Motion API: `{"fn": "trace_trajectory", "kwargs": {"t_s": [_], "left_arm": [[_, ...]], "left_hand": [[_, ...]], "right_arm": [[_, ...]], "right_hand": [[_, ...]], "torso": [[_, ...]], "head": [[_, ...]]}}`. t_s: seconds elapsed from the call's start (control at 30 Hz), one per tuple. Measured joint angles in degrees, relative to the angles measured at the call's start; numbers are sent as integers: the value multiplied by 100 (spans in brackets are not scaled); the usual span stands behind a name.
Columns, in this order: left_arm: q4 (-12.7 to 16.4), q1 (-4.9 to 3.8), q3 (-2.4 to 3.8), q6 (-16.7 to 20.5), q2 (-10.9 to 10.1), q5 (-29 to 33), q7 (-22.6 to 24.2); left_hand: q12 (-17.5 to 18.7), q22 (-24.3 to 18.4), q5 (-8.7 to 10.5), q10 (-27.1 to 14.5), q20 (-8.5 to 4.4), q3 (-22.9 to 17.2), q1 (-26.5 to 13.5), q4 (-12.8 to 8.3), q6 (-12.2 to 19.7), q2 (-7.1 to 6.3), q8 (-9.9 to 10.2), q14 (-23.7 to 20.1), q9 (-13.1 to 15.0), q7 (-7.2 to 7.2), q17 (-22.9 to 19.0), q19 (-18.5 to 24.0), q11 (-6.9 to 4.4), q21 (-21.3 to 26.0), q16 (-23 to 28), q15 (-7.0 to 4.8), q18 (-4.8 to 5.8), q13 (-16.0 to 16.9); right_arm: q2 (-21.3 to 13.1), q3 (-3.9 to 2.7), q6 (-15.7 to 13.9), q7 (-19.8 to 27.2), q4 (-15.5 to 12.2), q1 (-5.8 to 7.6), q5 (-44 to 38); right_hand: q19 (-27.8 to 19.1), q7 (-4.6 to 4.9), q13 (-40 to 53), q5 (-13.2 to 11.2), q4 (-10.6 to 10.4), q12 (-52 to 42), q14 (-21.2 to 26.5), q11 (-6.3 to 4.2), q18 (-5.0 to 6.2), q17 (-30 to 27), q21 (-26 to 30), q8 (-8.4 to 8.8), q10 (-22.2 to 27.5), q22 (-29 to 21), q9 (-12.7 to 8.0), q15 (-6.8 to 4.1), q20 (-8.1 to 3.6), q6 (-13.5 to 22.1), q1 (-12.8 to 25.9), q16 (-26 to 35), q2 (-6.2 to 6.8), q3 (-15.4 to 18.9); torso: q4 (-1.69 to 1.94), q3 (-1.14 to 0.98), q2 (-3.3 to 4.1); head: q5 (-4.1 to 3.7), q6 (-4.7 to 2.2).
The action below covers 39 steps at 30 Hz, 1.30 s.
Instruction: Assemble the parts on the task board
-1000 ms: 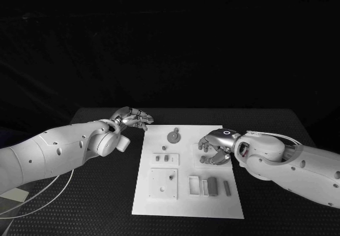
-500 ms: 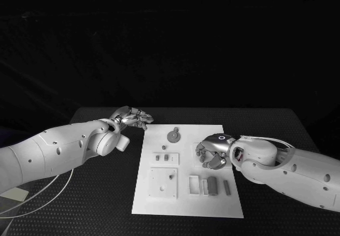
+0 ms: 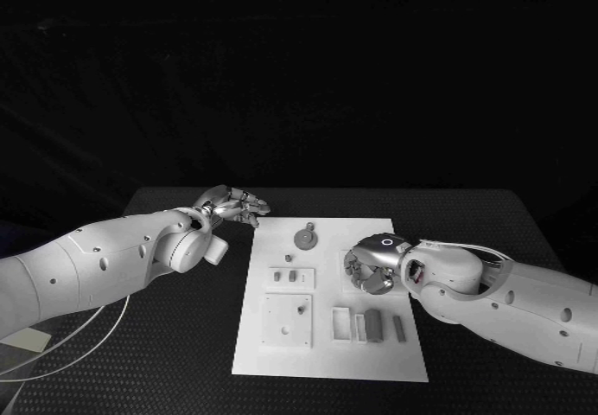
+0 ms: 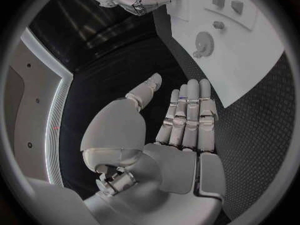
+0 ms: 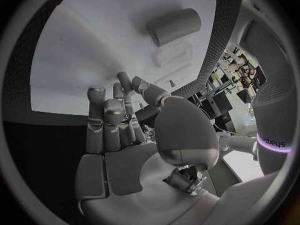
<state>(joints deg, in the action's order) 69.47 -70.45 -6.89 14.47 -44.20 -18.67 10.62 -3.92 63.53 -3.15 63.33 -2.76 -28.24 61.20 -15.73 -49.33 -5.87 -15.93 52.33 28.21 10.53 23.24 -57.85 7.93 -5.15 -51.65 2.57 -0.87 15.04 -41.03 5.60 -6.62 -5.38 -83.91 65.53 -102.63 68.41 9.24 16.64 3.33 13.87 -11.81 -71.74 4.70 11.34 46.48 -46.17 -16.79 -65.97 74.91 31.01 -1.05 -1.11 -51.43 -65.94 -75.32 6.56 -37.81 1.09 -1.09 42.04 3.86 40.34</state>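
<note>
Head view first: the white task board (image 3: 330, 303) sits in the middle of the black table (image 3: 486, 216) with the grey parts spread out on it, a round gear-like piece (image 3: 305, 235) up at the far end, a pair of small pegs (image 3: 285, 277) in a little block midway, a square plate (image 3: 287, 322) and some bars lying flat at the near end. The right hand (image 3: 374, 266) is down over the board's right side, fingers curled in toward something underneath, but I honestly can't tell if it's got a part pinched or not. The left hand (image 3: 233, 206) hangs off the board's far left corner over bare table, probably parked there to stay out of the way. Left wrist view: the left hand (image 4: 181, 120) is flat and spread, holding nothing, with the gear piece (image 4: 203, 44) lying on the board beyond it. Right wrist view: the right hand (image 5: 125, 120) has its fingers close together and bent toward the thumb above the white board (image 5: 94, 50), a grey cylinder (image 5: 174, 26) lying further along; looks like it's setting up for a pick, just my guess.
</note>
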Motion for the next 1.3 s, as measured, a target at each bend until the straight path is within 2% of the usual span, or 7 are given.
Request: {"fn": "trace_trajectory", "kwargs": {"t_s": [0.07, 0.33, 0.53, 0.97, 1.07, 1.2, 1.3], "left_arm": [[1, 0, 0, -1, -1, 0, -1], [1, 0, 0, -5, -4, 2, -4], [0, 0, 0, -7, -3, 3, -6], [-9, 0, 0, -13, 1, 4, -8], [-16, 0, 0, -15, 1, 4, -8], [-30, 0, 0, -19, 8, 5, -8], [-34, 0, 0, -21, 11, 5, -9]], "left_hand": [[0, 0, 0, 0, 0, 0, 0, 0, 0, 0, 0, 0, -3, 0, 0, 0, 0, 0, 0, 0, 0, 0], [0, 0, 0, 0, 0, 13, -22, 13, 0, 22, 0, 0, -3, 0, -1, 0, 0, 0, 0, 0, 0, 0], [0, 1, 0, 0, 0, 13, -22, 13, 0, 22, 0, 0, -3, 0, 4, 0, 0, 0, 0, 0, 0, -1], [0, -4, 0, 0, 0, 13, -22, 13, 0, 22, 0, 0, -2, 0, 3, 0, 0, 22, 22, 0, 0, -2], [0, -4, 0, 0, 0, 13, -22, 13, 0, 22, 0, 0, -2, 0, 3, 0, 0, 22, 22, 0, 1, -2], [0, -4, 0, 0, 0, 13, -22, 13, 0, 22, 0, 0, -7, 0, 3, 0, 0, 22, 22, 0, 0, 3], [0, -4, 0, 0, 0, 13, -22, 13, 0, 22, 0, 0, -7, 0, 5, 0, 0, 22, 22, 0, 0, 3]], "right_arm": [[5, 2, -18, -2, 5, -3, -30], [9, 7, -85, -17, -2, -18, -188], [6, 7, -161, -70, -34, -33, -321], [-79, 7, -506, -171, -232, -54, -482], [-128, -68, -586, -175, -367, -63, -490], [-163, -253, -690, -178, -637, -48, -496], [-175, -291, -736, -178, -765, -44, -496]], "right_hand": [[1, -22, -6, 0, 39, -23, -10, -11, 0, 0, 0, -1, -13, 0, -5, -31, 0, -29, 13, 0, -20, -11], [52, -142, -16, -1, 243, -166, -83, -46, 0, -6, -31, -155, -98, 0, -2, -145, -29, -390, -8, 0, -332, -103], [93, -239, 8, 1, 157, -300, -153, -54, -1, -18, -31, -223, -128, 0, 25, -252, -54, -565, -54, 0, -299, -504], [144, -281, 8, 4, 138, -367, -198, -52, -5, -18, -31, -257, -131, 0, 22, -299, -59, -654, -91, 22, -263, -667], [154, -275, 8, 4, 127, -367, -205, -52, -5, -18, -31, -256, -131, 0, 22, -307, -54, -684, -91, 23, -263, -678], [164, -279, 8, 3, 116, -367, -206, -52, -6, -17, -31, -256, -131, 0, 22, -307, -63, -687, -91, 23, -263, -689], [165, -280, 8, 2, 116, -367, -206, -52, -6, -18, -31, -259, -131, 0, 22, -307, -63, -688, -115, 23, -240, -689]], "torso": [[0, 0, 0], [-1, 0, -1], [-2, -3, -1], [-2, -5, -1], [-4, -5, -1], [-8, -4, -3], [-8, -4, -4]], "head": [[0, 3], [-5, 9], [-5, 15], [4, 16], [12, 16], [26, 4], [31, 1]]}}
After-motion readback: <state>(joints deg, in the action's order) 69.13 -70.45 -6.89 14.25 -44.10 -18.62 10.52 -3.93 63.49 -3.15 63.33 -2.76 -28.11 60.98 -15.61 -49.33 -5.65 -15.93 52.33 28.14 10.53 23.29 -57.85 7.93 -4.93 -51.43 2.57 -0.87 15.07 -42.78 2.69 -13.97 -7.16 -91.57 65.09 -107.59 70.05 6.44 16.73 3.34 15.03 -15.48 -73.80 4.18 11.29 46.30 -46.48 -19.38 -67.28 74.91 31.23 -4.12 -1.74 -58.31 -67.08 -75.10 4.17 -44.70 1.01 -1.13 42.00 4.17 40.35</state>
